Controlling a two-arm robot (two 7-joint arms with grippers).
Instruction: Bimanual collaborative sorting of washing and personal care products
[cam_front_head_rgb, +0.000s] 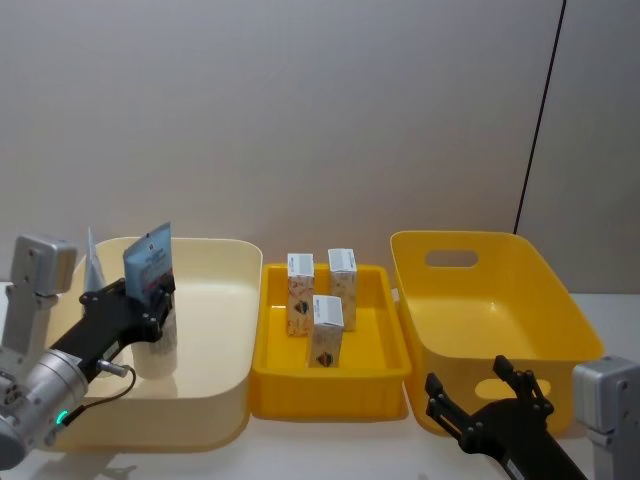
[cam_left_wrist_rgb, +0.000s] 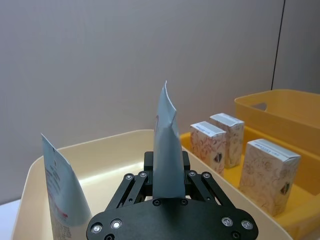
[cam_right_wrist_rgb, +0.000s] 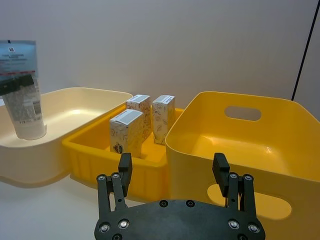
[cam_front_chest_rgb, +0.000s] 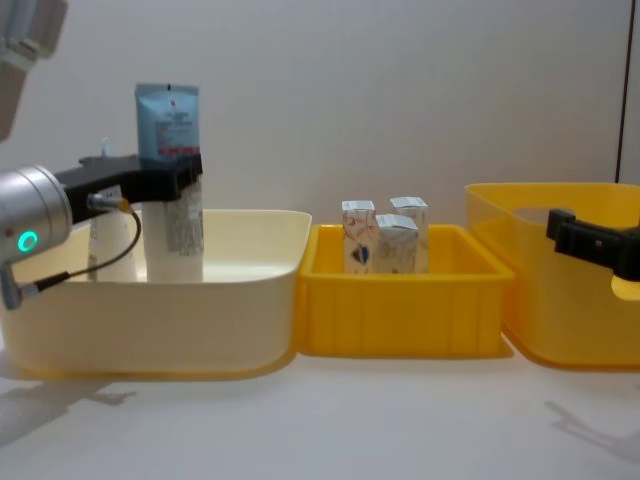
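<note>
Though print on the tall white tube (cam_front_head_rgb: 157, 345) is too small to read, your left gripper (cam_front_head_rgb: 160, 293) clamps it just under its blue crimped end, upright in the cream bin (cam_front_head_rgb: 222, 250), near a pale blue tube (cam_front_head_rgb: 92, 265). Three small cartons (cam_front_head_rgb: 327, 330) stand in the middle yellow tray (cam_front_head_rgb: 330, 388), print unreadable. Your right gripper (cam_right_wrist_rgb: 172, 167) hangs wide open before the big yellow bin (cam_front_head_rgb: 500, 240).
</note>
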